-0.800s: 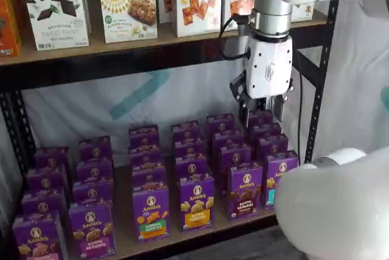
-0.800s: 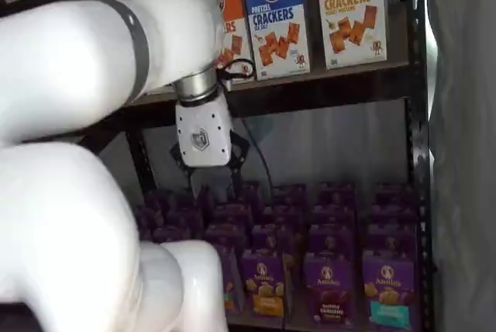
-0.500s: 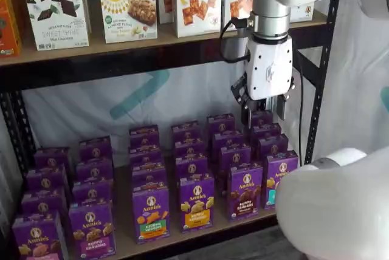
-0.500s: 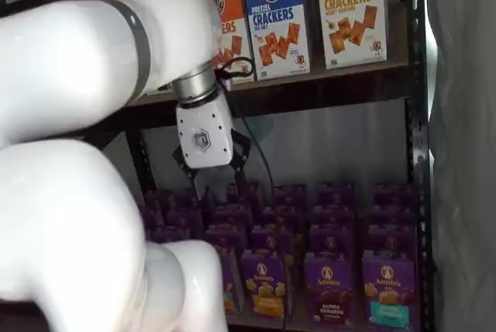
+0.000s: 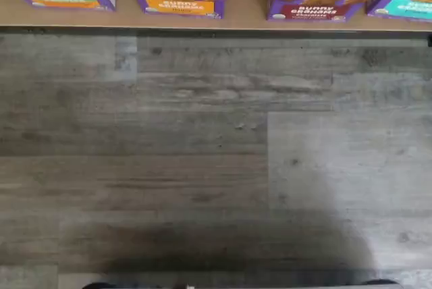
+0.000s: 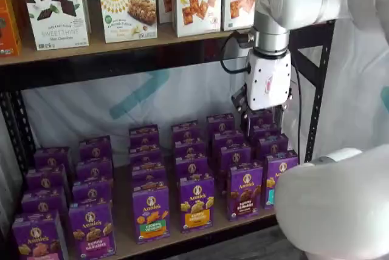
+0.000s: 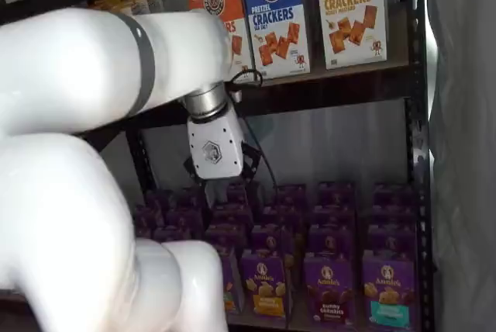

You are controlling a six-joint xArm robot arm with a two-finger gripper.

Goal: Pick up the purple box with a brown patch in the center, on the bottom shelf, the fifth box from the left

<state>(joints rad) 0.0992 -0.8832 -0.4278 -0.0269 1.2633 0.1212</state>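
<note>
target: purple box (image 6: 244, 189), brown cookies mid-front, front of its row on bottom shelf (image 6: 200, 231), just left of teal-band box (image 6: 276, 175)
claw (image 6: 265, 116): in front of the shelf, fingers show, gap cannot tell
handling: likely light, stiff carton, crushable; pinch side faces near top

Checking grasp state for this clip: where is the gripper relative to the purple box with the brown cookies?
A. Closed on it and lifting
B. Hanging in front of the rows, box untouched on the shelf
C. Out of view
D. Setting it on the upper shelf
B: in a shelf view the gripper hangs in front of the shelf, while the purple box stands untouched at the front of the bottom shelf.
</note>
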